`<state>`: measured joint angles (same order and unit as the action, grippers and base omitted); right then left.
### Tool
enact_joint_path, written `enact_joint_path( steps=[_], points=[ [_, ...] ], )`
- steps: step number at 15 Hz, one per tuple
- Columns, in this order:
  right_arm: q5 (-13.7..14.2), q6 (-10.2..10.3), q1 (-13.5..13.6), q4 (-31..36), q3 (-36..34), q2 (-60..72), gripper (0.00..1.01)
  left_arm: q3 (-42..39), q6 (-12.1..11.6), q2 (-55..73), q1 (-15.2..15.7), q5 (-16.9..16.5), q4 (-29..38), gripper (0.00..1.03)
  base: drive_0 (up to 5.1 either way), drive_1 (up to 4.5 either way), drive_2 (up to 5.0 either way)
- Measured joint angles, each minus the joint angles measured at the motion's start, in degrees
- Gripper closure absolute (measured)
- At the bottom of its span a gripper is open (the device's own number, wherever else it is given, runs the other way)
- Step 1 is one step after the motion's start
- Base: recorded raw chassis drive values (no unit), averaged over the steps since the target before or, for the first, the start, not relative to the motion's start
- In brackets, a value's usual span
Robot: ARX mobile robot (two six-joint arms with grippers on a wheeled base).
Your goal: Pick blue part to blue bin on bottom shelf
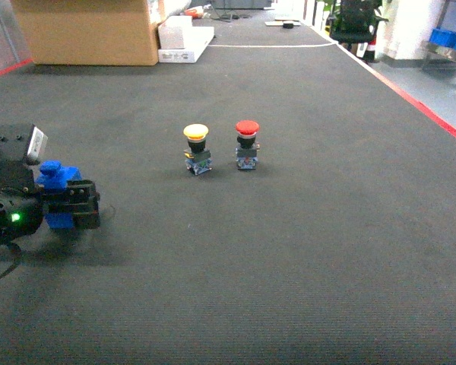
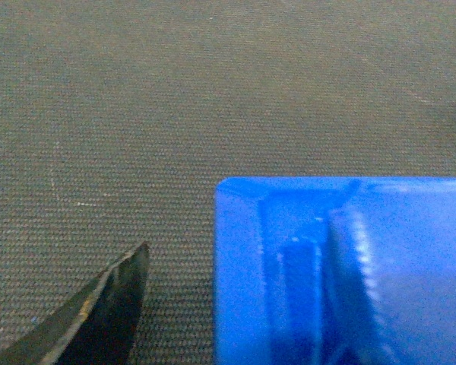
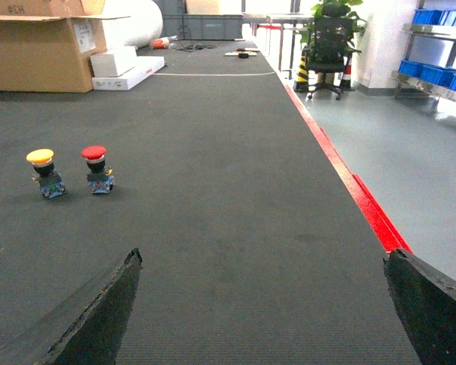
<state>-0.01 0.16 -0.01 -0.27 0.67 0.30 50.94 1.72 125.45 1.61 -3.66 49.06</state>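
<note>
1. Nearest us in the head view, our left pincer (image 1: 70, 204) sits at the left edge, open around the blue part (image 1: 57, 176), whose rounded cap pokes up above the black fingers.
2. Ahead lies a broad stretch of dark mat (image 1: 289, 251), bare apart from a yellow-capped push button (image 1: 197, 148) and a red-capped push button (image 1: 247, 144), upright, just beside each other and well apart from the pincer.
3. On the right, a red floor line (image 1: 429, 114) marks the mat's edge; a cardboard box (image 1: 87, 30) and a flat white box (image 1: 184, 38) stand at the far left end.
4. Our left wrist camera shows only blurred blue plastic of the part (image 2: 342, 274) filling the lower right, one dark finger (image 2: 99, 319) cut off at lower left, and mat weave.
5. Our right wrist camera alone shows the right pincer (image 3: 266, 304) released, fingers wide apart over bare mat, plus blue bins (image 3: 441, 72) on a steel rack at the far right and an office chair (image 3: 327, 46).
6. We can make out those bins on two rack levels.
</note>
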Motion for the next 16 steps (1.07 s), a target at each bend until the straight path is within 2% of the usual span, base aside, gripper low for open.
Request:
enact_joint_path(
  steps=[4, 6, 8, 9, 10, 13, 14, 16],
  points=[
    [0.0, 0.0, 0.0, 0.0, 0.0, 0.0, 0.03, 0.0, -0.5, 0.8, 0.9, -0.7, 1.7, 0.55, 0.0, 0.00, 0.0],
    [0.0, 0.0, 0.0, 0.0, 0.0, 0.0, 0.03, -5.0, -1.8, -2.4, 0.3, -1.9, 4.0, 0.58, 0.0, 0.00, 0.0],
    [0.0, 0.0, 0.0, 0.0, 0.0, 0.0, 0.03, -14.1, -2.2, -12.0, -1.2, -0.4, 9.6, 0.58, 0.0, 0.00, 0.0],
    [0.0, 0.0, 0.0, 0.0, 0.0, 0.0, 0.03, -18.1, -2.1, -18.6, -1.8, 0.2, 9.3, 0.58, 0.0, 0.00, 0.0],
    [0.0, 0.0, 0.0, 0.0, 0.0, 0.0, 0.03, -22.3, -2.0, -26.0, -2.8, 1.3, 7.3, 0.58, 0.0, 0.00, 0.0],
    [0.0, 0.0, 0.0, 0.0, 0.0, 0.0, 0.03, -33.1, -0.1, -53.1, -6.3, 6.1, -6.7, 0.59, 0.0, 0.00, 0.0],
    [0.0, 0.0, 0.0, 0.0, 0.0, 0.0, 0.03, -35.3, -0.1, -63.6, -6.6, 7.8, -12.5, 0.59, 0.0, 0.00, 0.0],
    [0.0, 0.0, 0.0, 0.0, 0.0, 0.0, 0.03, -37.5, -0.2, -82.2, -6.3, 9.2, -26.0, 0.59, 0.0, 0.00, 0.0]
  ],
)
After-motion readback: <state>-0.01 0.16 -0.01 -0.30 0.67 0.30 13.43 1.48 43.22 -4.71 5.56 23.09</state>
